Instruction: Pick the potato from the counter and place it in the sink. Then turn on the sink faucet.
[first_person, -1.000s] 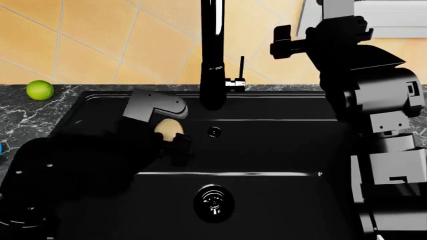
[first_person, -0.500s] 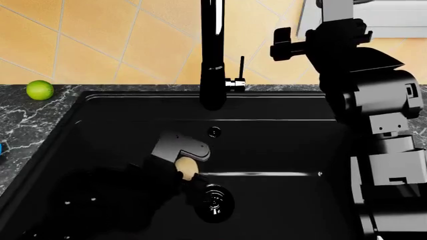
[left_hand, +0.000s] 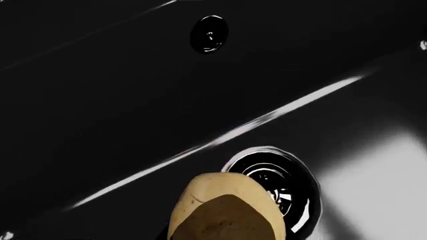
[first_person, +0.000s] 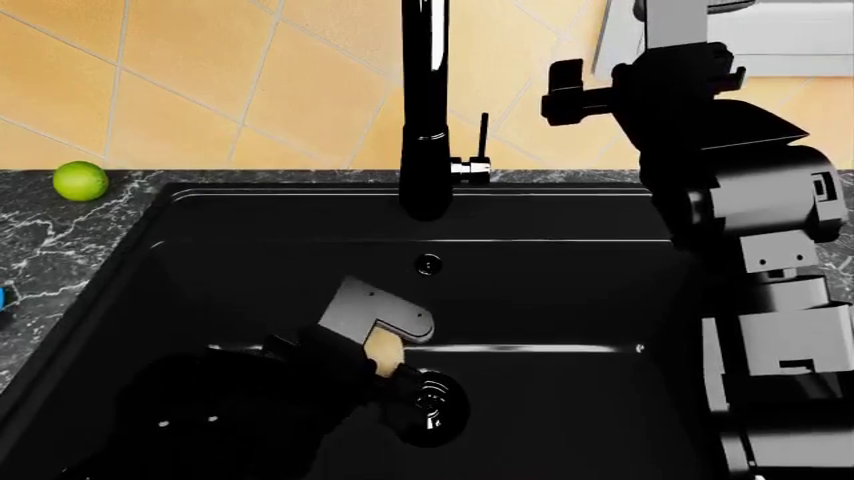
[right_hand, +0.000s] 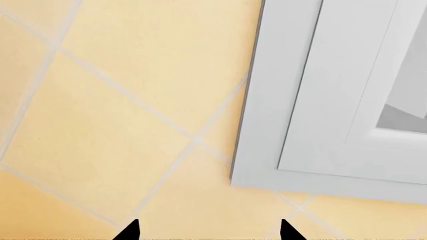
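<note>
The tan potato (first_person: 383, 347) is held low inside the black sink (first_person: 561, 290), just beside the round drain (first_person: 430, 405). My left gripper (first_person: 387, 354) is shut on it. In the left wrist view the potato (left_hand: 223, 210) fills the space between the jaws, with the drain (left_hand: 283, 182) right beside it and the overflow hole (left_hand: 209, 33) farther off. The tall black sink faucet (first_person: 424, 100) rises behind the basin, its thin lever (first_person: 483, 135) upright. My right gripper (first_person: 571, 88) is raised to the right of the faucet, open and empty (right_hand: 208, 231), facing the tiled wall.
A green lime (first_person: 80, 181) lies on the dark marble counter (first_person: 54, 230) left of the sink. A white window frame (right_hand: 313, 125) is on the yellow tiled wall behind the right arm.
My left gripper has carried the potato from the sink's back left down and forward, close to the drain. The right arm has hardly moved.
</note>
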